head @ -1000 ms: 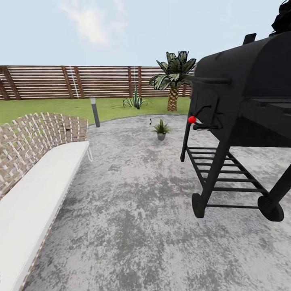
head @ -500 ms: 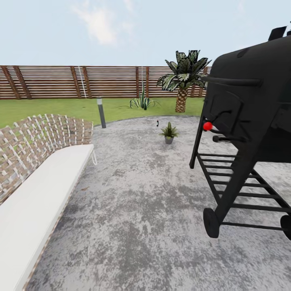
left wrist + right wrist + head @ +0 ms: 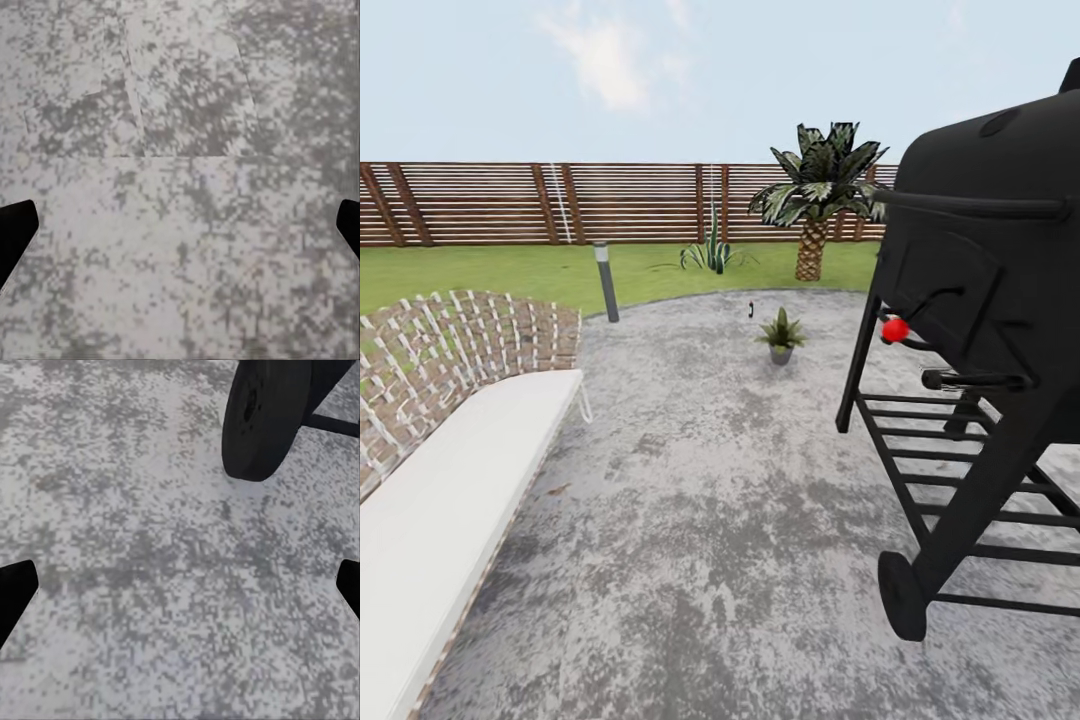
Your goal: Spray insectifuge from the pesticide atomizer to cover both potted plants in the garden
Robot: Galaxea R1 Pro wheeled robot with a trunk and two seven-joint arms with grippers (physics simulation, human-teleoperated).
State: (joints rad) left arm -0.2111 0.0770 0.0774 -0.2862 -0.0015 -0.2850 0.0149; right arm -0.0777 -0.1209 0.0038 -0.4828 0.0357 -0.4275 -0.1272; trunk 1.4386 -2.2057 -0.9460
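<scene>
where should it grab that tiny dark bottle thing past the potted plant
The pesticide atomizer stands upright on the patio beyond the potted plant. Too small here to show its parts; probably grip the slim body from the side, jaws level, approaching from the near side.

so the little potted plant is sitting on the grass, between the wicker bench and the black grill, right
Not on the grass. In the head view the potted plant stands on the grey stone patio, between the wicker bench and the black grill.
</scene>
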